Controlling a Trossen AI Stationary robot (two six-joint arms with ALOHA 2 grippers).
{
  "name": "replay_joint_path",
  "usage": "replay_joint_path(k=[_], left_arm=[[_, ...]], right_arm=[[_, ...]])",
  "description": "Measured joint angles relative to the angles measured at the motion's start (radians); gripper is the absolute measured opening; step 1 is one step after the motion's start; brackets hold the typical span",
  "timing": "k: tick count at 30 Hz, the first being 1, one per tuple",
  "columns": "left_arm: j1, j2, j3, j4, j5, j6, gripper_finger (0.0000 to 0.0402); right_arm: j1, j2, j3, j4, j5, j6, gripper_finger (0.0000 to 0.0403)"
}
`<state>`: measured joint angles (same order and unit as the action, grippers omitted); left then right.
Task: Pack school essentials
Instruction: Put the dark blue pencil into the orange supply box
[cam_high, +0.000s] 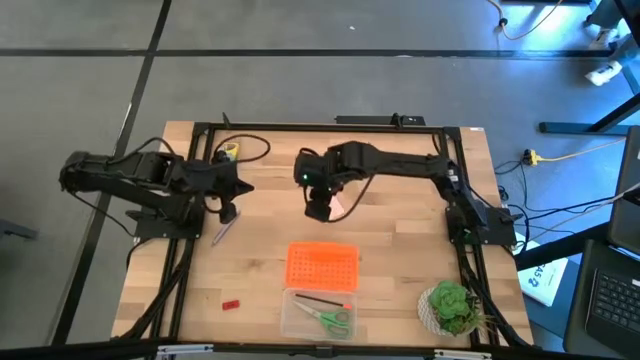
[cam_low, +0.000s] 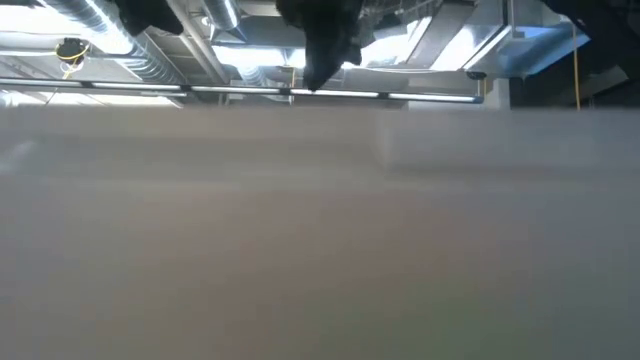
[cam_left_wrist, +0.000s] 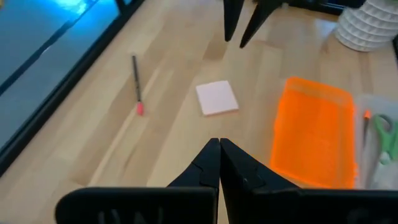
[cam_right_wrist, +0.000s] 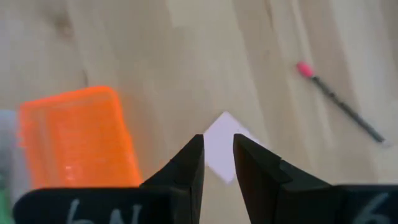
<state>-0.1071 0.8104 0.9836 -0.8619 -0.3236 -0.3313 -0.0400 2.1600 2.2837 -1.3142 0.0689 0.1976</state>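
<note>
A pink square pad (cam_high: 340, 207) (cam_left_wrist: 217, 98) lies flat on the wooden table near its middle. My right gripper (cam_high: 318, 207) (cam_right_wrist: 218, 144) hovers above the pad, its fingers a little apart with nothing between them. A thin pencil (cam_high: 222, 232) (cam_left_wrist: 135, 81) with a red end lies left of the pad. My left gripper (cam_high: 229, 212) (cam_left_wrist: 219, 144) is shut and empty, raised over the table's left part near the pencil. Green-handled scissors (cam_high: 335, 319) and a pen lie in the clear box (cam_high: 296, 322). A tiny red block (cam_high: 231, 302) rests on the table at the near left.
The orange perforated lid (cam_high: 322, 266) (cam_right_wrist: 78, 137) lies flat on the table just beyond the clear box. A potted plant (cam_high: 450, 308) in a white pot stands at the near right. A small yellow thing (cam_high: 230, 152) sits by the cables at the far left.
</note>
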Motion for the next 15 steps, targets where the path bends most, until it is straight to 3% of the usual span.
replay_joint_path(k=[15], left_arm=[[0.211, 0.000, 0.000, 0.003, -0.094, 0.030, 0.0000]], right_arm=[[-0.155, 0.011, 0.000, 0.204, -0.071, -0.496, 0.0083]])
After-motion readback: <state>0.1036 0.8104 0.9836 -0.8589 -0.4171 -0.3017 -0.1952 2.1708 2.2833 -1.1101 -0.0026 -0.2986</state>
